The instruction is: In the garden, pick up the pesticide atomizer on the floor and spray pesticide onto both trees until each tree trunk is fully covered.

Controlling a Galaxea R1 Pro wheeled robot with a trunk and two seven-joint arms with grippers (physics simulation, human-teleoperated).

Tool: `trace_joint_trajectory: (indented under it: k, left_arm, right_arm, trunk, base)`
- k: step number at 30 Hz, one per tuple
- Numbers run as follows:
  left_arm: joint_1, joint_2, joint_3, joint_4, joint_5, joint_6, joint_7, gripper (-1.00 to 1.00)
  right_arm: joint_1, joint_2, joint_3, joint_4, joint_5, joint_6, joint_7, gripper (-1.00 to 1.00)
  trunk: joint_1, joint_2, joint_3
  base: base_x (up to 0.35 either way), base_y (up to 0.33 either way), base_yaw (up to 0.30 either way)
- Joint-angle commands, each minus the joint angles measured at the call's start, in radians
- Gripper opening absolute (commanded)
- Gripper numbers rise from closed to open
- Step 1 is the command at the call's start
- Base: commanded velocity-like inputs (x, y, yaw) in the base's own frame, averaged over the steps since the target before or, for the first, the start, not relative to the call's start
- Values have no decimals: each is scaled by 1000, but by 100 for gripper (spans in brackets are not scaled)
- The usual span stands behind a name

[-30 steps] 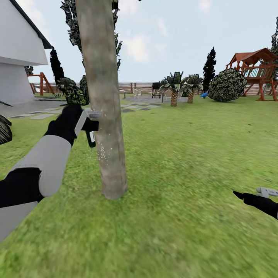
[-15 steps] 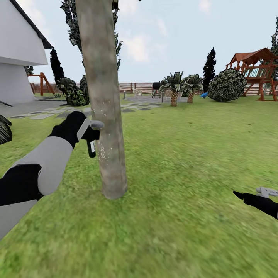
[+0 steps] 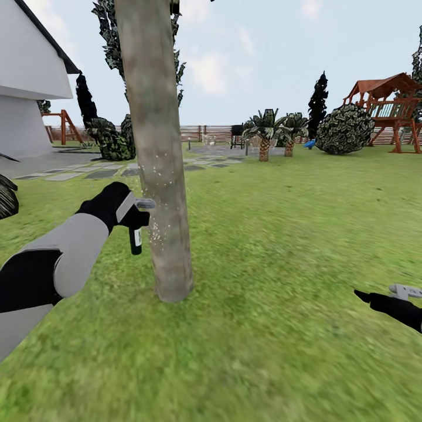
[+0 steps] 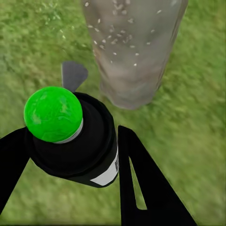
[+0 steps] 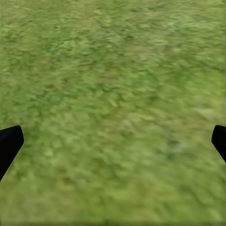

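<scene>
A thick grey-brown tree trunk (image 3: 158,152) rises from the lawn just ahead of me. Pale specks of spray dot its bark at about hand height. My left gripper (image 3: 133,212) is shut on the pesticide atomizer (image 3: 136,235), a black bottle held close beside the trunk. In the left wrist view the atomizer (image 4: 77,141) shows a green cap and a white label, clamped between the black fingers (image 4: 141,183), with the speckled tree trunk (image 4: 134,52) just beyond. My right gripper (image 3: 375,299) hangs low over grass, open, with its fingertips (image 5: 9,143) wide apart and nothing between them.
A white house (image 3: 29,76) and paved stepping stones (image 3: 94,173) lie to the left. Short palms (image 3: 265,138), a round shrub (image 3: 346,129), a wooden play structure (image 3: 390,108) and the slat fence (image 3: 205,132) stand far back. Open lawn stretches right of the trunk.
My left gripper with the atomizer has moved down along the trunk, and the speckled patch on the bark has grown. The right arm has not moved.
</scene>
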Motion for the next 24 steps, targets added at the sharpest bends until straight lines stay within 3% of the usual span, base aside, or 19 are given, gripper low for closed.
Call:
trace_joint_trajectory:
  k: [1, 9, 13, 19, 24]
  left_arm:
    - [1, 1, 0, 0, 0, 0, -1, -100]
    - [21, -4, -1, 144, -2, -74, -3, -100]
    - [46, -8, -1, 173, -2, -118, -3, -100]
    - [146, -6, -1, 175, -3, -217, -2, -100]
    - [210, -1, 0, 192, 3, -239, -5, -100]
  right_arm:
    - [0, 0, 0, 0, 0, 0, 0, 100]
    - [0, 0, 0, 0, 0, 0, 0, 100]
    - [0, 1, 0, 0, 0, 0, 0, 100]
    - [0, 1, 0, 0, 0, 0, 0, 100]
    - [0, 1, 0, 0, 0, 0, 1, 100]
  trunk:
    - [0, 0, 0]
    - [0, 0, 0]
    - [0, 0, 0]
    - [0, 0, 0]
    - [0, 0, 0]
  base:
    - [0, 0, 0]
    - [0, 0, 0]
    - [0, 0, 0]
    - [0, 0, 0]
    - [0, 0, 78]
